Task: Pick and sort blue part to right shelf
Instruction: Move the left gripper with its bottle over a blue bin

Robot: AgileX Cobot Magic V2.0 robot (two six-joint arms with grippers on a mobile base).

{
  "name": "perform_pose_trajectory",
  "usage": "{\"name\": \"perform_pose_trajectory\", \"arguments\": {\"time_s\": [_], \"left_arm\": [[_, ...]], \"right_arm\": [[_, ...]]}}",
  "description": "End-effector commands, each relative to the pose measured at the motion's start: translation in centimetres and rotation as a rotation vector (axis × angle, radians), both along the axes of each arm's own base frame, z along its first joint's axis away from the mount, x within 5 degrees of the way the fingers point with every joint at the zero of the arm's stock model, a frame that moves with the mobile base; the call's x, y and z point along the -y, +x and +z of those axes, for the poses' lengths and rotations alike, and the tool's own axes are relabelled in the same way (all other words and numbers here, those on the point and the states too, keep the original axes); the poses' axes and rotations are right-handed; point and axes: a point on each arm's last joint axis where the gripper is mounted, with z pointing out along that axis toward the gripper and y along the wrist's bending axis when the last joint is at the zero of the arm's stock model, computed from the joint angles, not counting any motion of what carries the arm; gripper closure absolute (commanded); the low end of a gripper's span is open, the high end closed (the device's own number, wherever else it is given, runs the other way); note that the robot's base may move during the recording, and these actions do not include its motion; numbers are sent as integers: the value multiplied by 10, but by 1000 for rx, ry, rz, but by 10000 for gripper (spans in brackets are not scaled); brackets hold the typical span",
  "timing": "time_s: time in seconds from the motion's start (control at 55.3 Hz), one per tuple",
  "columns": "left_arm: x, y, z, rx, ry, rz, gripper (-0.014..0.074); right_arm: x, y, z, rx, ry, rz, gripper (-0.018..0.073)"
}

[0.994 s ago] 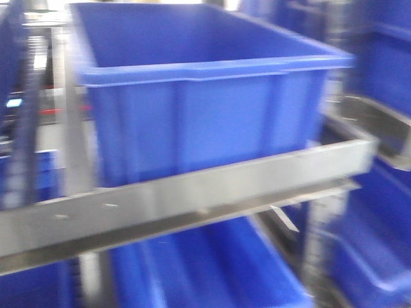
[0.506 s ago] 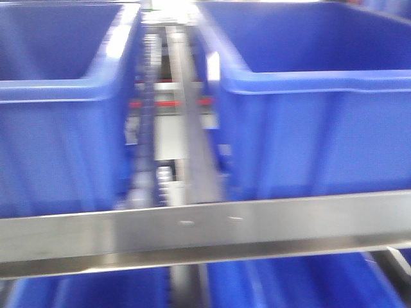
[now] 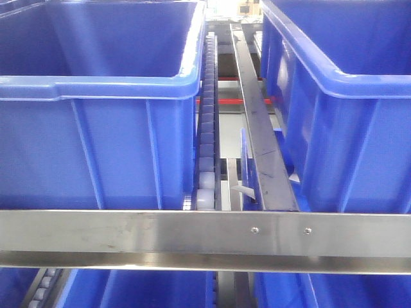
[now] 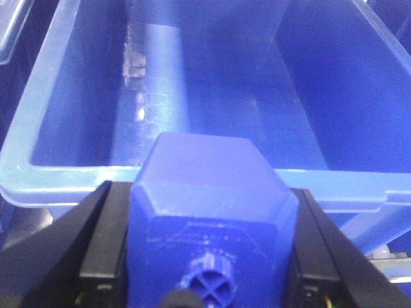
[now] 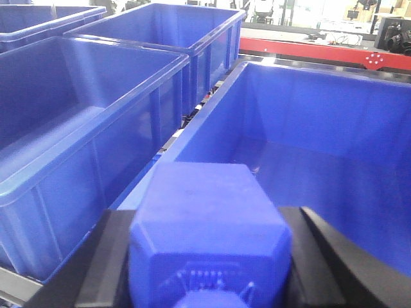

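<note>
Left end effector [image 4: 209, 256] and right end effector [image 5: 207, 260] each clamp a blue part [image 4: 212, 186], long axis pointing forward over bins [image 4: 58, 172]

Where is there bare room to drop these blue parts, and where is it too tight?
The bin facing the left claw has a bare floor, wall to wall. The bin under the right claw shows bare floor too. Crowded: the gap between the front bins, filled by the roller track and steel strip.
</note>
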Motion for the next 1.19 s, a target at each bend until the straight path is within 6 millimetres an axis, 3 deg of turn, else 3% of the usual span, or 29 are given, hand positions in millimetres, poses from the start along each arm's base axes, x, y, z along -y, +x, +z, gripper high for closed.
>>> {"name": "perform_pose_trajectory", "arguments": {"time_s": [0.0,0.904,1.012,1.175], "left_arm": [[0,3,17,104,-39,12,387],[0,3,19,116,-41,15,387],[0,3,32,160,-33,12,387],[2,10,73,225,81,-27,387]], "right_arm": [[0,-2,19,121,21,12,334],[0,-2,19,121,21,12,334],[0,-2,19,121,21,12,334],[0,-2,19,121,21,12,334]]}}
